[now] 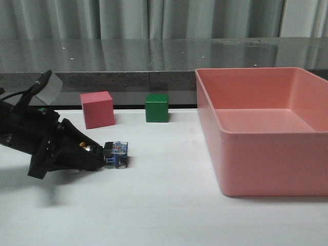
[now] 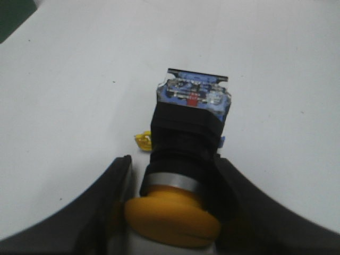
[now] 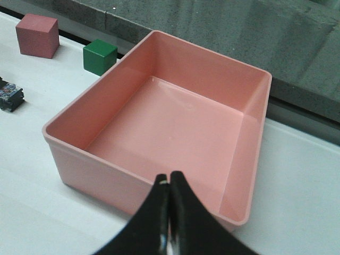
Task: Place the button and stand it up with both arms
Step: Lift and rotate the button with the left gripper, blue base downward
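Two arms: only the left gripper [image 1: 105,158] is at work; the right gripper [image 3: 169,183] hangs over the near wall of the pink bin [image 3: 74,159], well apart from the job.
Left jaws: clenched on the button [image 2: 183,154], pads against its black body, just behind the silver ring.
Right jaws: pressed together, holding nothing.
Button position: lying on its side on the white tabletop [image 1: 164,215], left of the bin and in front of the pink cube [image 1: 97,109] and green cube [image 1: 156,107]; yellow cap toward the wrist, blue-clear contact block pointing away.
Contact with tabletop: in the front view the block end seems to rest on the surface, though I cannot tell how much weight is on it.
Step in hand: judged to be picking the button up off the tabletop.
Doing it well: lift the button so the block clears the tabletop cleanly; keep the jaws closed while it rises.
Risk: the cap is heavy and wide, so an early release would probably topple it.
Second arm: the right gripper could come across to steady the cap side.
Small yellow scrap [image 2: 143,141]: beside the body in the left wrist view; what it is I cannot tell.
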You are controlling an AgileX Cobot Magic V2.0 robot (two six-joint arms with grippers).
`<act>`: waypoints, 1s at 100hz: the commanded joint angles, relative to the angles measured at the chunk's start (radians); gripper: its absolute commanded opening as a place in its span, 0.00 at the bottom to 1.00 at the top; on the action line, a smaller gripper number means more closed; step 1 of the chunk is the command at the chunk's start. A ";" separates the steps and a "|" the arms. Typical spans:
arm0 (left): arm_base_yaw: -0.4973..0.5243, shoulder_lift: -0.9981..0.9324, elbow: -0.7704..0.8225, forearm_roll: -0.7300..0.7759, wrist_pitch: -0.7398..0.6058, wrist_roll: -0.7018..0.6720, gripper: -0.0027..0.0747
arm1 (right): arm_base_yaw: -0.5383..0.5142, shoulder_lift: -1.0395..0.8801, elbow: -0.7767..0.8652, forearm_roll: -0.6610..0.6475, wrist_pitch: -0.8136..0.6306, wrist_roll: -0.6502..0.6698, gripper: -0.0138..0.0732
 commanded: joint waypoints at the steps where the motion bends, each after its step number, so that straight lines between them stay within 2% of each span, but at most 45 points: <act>1: -0.001 -0.043 -0.019 -0.035 0.050 0.004 0.01 | -0.008 0.007 -0.024 -0.002 -0.082 -0.001 0.09; 19: -0.001 -0.141 -0.019 -0.017 0.078 -0.060 0.01 | -0.008 0.007 -0.024 -0.002 -0.082 -0.001 0.09; 27: -0.003 -0.227 -0.023 0.055 0.052 -0.103 0.01 | -0.008 0.007 -0.024 -0.002 -0.083 -0.001 0.09; 33: -0.012 -0.291 -0.040 0.139 0.003 -0.192 0.01 | -0.008 0.007 -0.024 -0.002 -0.083 -0.001 0.09; 47: -0.053 -0.427 -0.128 0.487 -0.115 -0.510 0.01 | -0.008 0.007 -0.024 -0.002 -0.083 -0.001 0.09; 68: -0.169 -0.481 -0.341 1.066 0.006 -0.959 0.01 | -0.008 0.007 -0.024 -0.002 -0.083 -0.001 0.09; 83: -0.300 -0.479 -0.415 1.421 -0.001 -1.175 0.01 | -0.008 0.007 -0.024 -0.002 -0.081 -0.001 0.09; 100: -0.438 -0.450 -0.424 1.731 -0.026 -1.345 0.01 | -0.008 0.007 -0.024 -0.002 -0.080 -0.001 0.09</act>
